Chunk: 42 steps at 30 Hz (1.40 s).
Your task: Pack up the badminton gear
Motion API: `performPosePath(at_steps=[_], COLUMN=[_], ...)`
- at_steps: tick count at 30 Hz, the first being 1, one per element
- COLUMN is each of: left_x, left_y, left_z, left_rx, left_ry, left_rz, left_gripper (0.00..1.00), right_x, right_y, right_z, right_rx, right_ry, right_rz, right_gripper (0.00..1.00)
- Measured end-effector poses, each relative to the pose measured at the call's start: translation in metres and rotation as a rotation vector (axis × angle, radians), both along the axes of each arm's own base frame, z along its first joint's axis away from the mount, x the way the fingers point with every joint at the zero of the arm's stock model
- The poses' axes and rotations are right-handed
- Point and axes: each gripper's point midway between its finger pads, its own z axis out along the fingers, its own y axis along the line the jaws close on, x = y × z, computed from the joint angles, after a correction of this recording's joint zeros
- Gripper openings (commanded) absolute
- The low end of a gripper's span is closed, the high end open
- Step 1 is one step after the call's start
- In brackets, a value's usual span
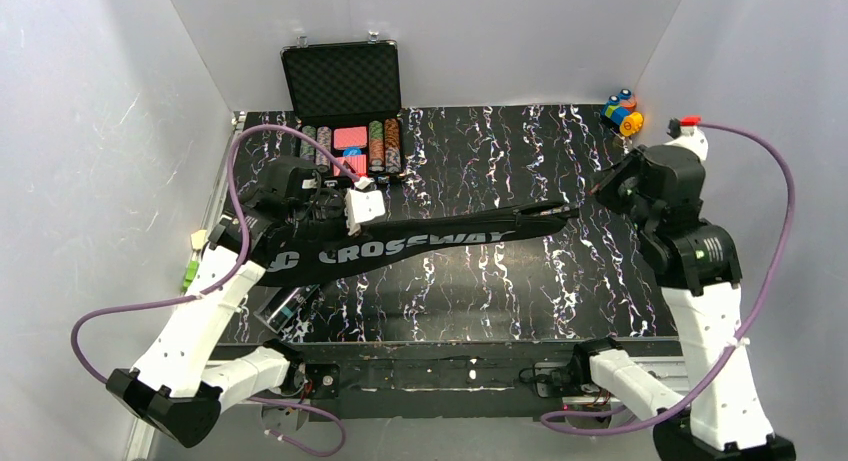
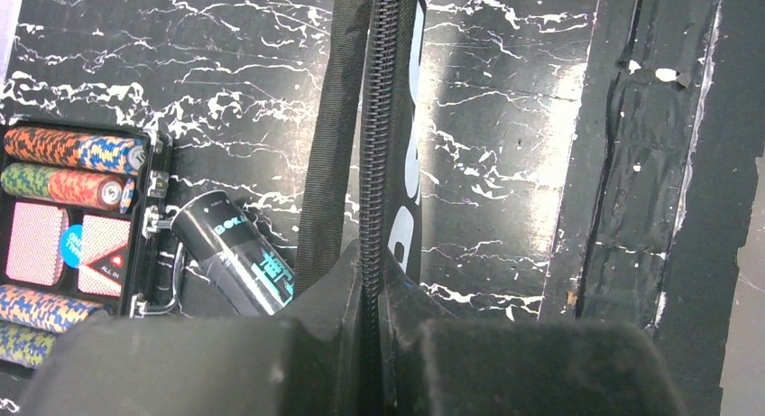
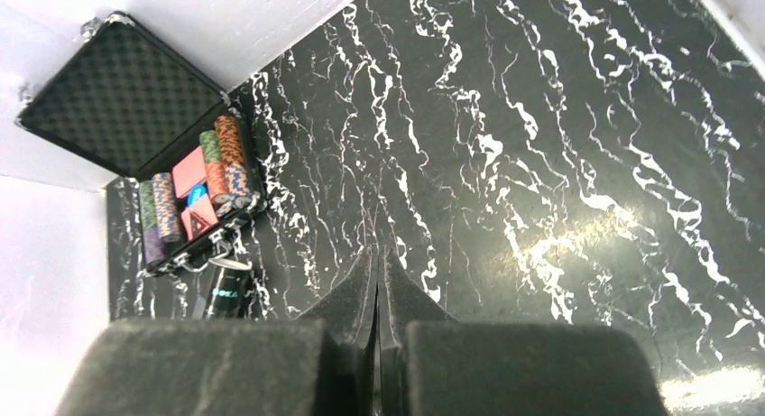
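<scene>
- While it hangs stretched above the table (image 1: 560,281), the CROSSWAY bag (image 1: 400,246) is clamped at its zip edge by the left fingers (image 2: 329,299); its contents are hidden.
- The open chip case (image 1: 340,111) holds chip rows and cards.
- The tube (image 2: 236,264) lies on the table just beside that case.

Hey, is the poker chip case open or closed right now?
Open: the poker chip case has its foam-lined lid raised, and chips and cards show in its base.
</scene>
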Motion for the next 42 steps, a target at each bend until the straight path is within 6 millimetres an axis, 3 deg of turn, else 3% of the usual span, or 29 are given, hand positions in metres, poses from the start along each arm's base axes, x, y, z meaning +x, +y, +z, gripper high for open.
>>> performPosePath(at_steps=[9, 18, 25, 36, 42], left_x=[0.002, 0.002, 0.002, 0.001, 0.000], left_y=[0.003, 0.003, 0.002, 0.000, 0.000], left_z=[-0.004, -0.004, -0.004, -0.004, -0.004], left_rx=[0.009, 0.008, 0.007, -0.001, -0.004], left_ry=[0.013, 0.017, 0.020, 0.028, 0.029], left_rz=[0.027, 0.028, 0.026, 0.014, 0.011], left_gripper=[0.00, 0.00, 0.00, 0.00, 0.00], right_x=[-0.035, -0.037, -0.036, -0.035, -0.034], right_y=[0.001, 0.016, 0.015, -0.003, 0.001], right_z=[-0.006, -0.047, -0.048, -0.052, -0.054], right_rx=[0.176, 0.233, 0.230, 0.147, 0.151], right_ry=[-0.034, 0.076, 0.078, 0.082, 0.088], right_rz=[0.023, 0.069, 0.064, -0.005, 0.017], right_gripper=[0.01, 0.01, 0.01, 0.01, 0.01])
